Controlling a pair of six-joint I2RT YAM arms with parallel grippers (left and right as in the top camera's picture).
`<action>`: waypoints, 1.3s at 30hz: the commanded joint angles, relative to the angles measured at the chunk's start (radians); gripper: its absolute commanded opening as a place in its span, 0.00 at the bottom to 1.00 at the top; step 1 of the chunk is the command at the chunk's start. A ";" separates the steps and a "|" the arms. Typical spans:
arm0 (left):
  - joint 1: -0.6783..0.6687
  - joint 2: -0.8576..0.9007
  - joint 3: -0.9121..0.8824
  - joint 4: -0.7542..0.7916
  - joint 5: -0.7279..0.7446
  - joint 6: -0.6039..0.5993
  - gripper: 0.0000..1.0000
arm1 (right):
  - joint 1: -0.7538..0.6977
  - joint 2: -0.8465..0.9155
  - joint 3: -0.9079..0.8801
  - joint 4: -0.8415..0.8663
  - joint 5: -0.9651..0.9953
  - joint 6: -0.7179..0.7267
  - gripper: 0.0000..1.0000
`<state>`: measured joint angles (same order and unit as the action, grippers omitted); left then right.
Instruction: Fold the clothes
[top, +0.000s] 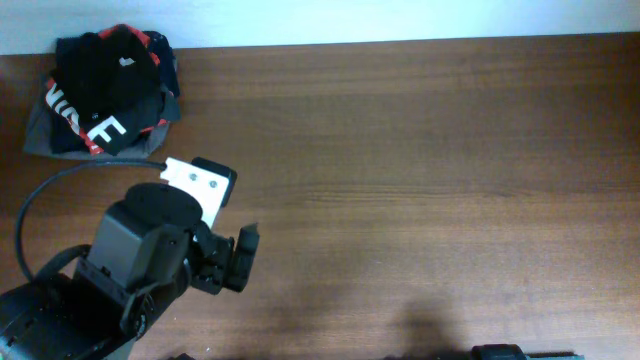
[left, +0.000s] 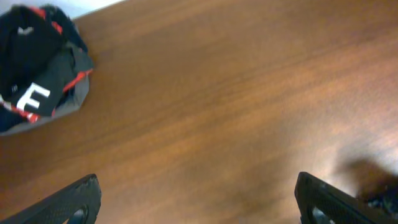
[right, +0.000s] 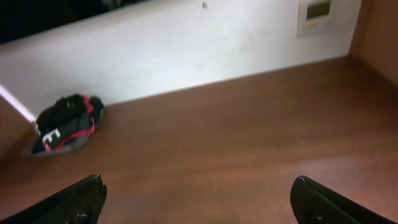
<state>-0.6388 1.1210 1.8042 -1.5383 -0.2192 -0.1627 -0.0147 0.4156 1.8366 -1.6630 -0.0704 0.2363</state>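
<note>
**Task item.** The black T-shirt (top: 100, 62) lies crumpled on top of a small heap of clothes at the far left corner of the table (top: 420, 150), close to the back edge. A tiny white mark shows on its upper face; it is too small to read. Its sleeves and hem cannot be made out in the bundle.

**Heap.** Directly under the T-shirt is a black-and-red garment (top: 105, 128). It bears large white letters. An "E" reads clearly; the neighbouring letters are folded over and cannot be read in full. A grey garment (top: 38, 138) forms the bottom layer and shows only as a rim along the left and near sides.

**Surface and room.**
- The table is brown wood grain, with the grain running left to right.
- A white wall (right: 186, 56) rises behind the back edge.
- A pale wall plate (right: 317, 15) sits high on it, its face blurred.

**End effectors.**
- The left gripper (left: 198, 182) has its fingers spread wide over bare wood, well apart from the heap, with nothing between them.
- The right gripper (right: 198, 182) is likewise spread wide and empty, facing the heap from far across the table.

**Obstructions.** In the overhead view the left arm covers the near left area of the table. A black cable (top: 35, 200) loops beside it. Only a dark sliver of the right arm shows at the bottom edge.
</note>
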 joint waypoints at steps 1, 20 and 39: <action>-0.005 -0.003 -0.005 -0.031 -0.017 -0.012 0.99 | -0.021 -0.063 -0.084 0.053 0.057 0.009 0.99; -0.005 -0.003 -0.005 -0.053 -0.017 -0.012 0.99 | -0.045 -0.380 -1.054 0.911 0.151 0.230 0.99; -0.005 -0.003 -0.005 -0.053 -0.016 -0.012 0.99 | -0.043 -0.411 -1.585 1.410 0.450 0.228 0.99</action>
<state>-0.6388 1.1210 1.8027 -1.5902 -0.2218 -0.1627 -0.0566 0.0166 0.2787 -0.2813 0.3061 0.4629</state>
